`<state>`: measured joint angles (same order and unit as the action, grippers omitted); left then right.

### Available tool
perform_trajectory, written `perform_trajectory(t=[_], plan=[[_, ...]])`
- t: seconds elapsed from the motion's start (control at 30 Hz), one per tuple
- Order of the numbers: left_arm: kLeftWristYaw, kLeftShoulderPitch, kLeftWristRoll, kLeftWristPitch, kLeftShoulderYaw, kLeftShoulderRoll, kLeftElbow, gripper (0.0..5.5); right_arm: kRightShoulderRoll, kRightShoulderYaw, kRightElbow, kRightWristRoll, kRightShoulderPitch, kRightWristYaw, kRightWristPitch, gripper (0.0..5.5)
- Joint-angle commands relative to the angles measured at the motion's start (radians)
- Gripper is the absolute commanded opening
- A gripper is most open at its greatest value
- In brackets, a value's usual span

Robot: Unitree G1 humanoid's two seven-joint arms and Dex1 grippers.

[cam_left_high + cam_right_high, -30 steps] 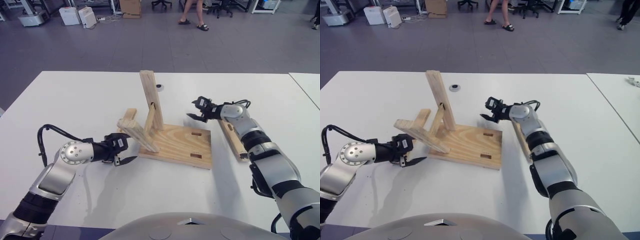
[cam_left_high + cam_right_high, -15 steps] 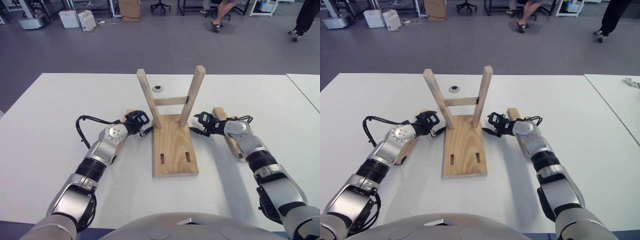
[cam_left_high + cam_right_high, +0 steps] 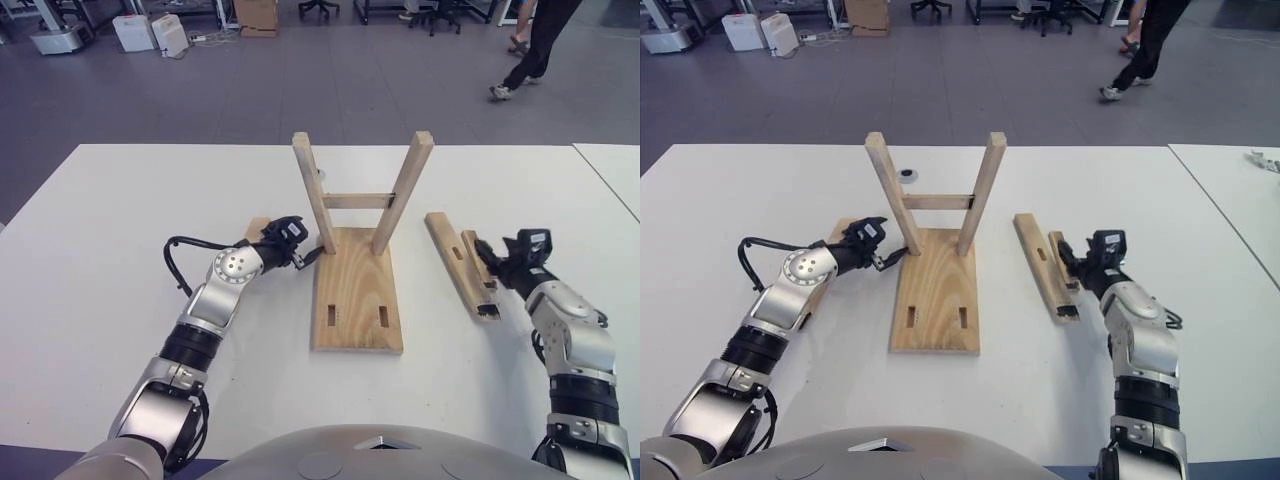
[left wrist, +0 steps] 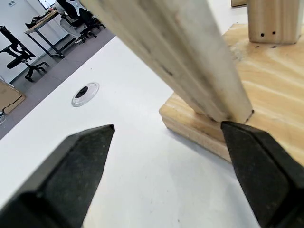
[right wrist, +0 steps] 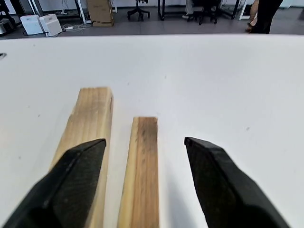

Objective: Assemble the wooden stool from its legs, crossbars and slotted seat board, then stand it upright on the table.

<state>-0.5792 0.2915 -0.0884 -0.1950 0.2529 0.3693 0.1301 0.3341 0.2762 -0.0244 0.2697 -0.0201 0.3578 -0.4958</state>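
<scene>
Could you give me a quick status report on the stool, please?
Left hand open at base of standing leg. Right hand open at loose leg and crossbar. Seat board flat, two near slots empty, unblocked.

White table (image 3: 110,230) in front of me, grey grommet (image 4: 85,93) set in its far side. Beyond: grey floor (image 3: 300,80), cardboard box (image 3: 258,12), two white units (image 3: 152,32), office chairs (image 4: 21,59).
</scene>
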Motion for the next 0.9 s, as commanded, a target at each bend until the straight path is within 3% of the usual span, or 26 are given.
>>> perform_trajectory(t=[0.03, 0.23, 0.37, 0.6, 0.77, 0.9], plan=[[0.01, -0.017, -0.007, -0.053, -0.021, 0.021, -0.045, 4.14, -0.006, -0.028, 0.008, 0.002, 0.041, -0.013, -0.083, 2.24], [0.023, -0.058, 0.005, -0.105, -0.059, 0.038, -0.132, 4.14, -0.018, 0.017, 0.019, 0.022, 0.032, -0.05, -0.042, 1.33], [0.028, -0.074, 0.013, -0.123, -0.071, 0.032, -0.158, 4.14, -0.026, 0.051, 0.069, 0.08, 0.0, -0.02, 0.036, 1.33], [0.033, -0.066, 0.015, -0.127, -0.071, 0.022, -0.156, 4.14, 0.021, 0.015, -0.053, 0.018, -0.011, -0.034, 0.041, 1.33], [0.035, -0.067, 0.015, -0.128, -0.073, 0.02, -0.153, 4.14, 0.015, -0.004, -0.093, 0.008, -0.019, -0.034, 0.043, 2.21], [0.037, -0.062, 0.017, -0.127, -0.077, 0.016, -0.151, 4.14, 0.012, -0.019, -0.094, 0.006, -0.018, -0.032, 0.04, 2.21]])
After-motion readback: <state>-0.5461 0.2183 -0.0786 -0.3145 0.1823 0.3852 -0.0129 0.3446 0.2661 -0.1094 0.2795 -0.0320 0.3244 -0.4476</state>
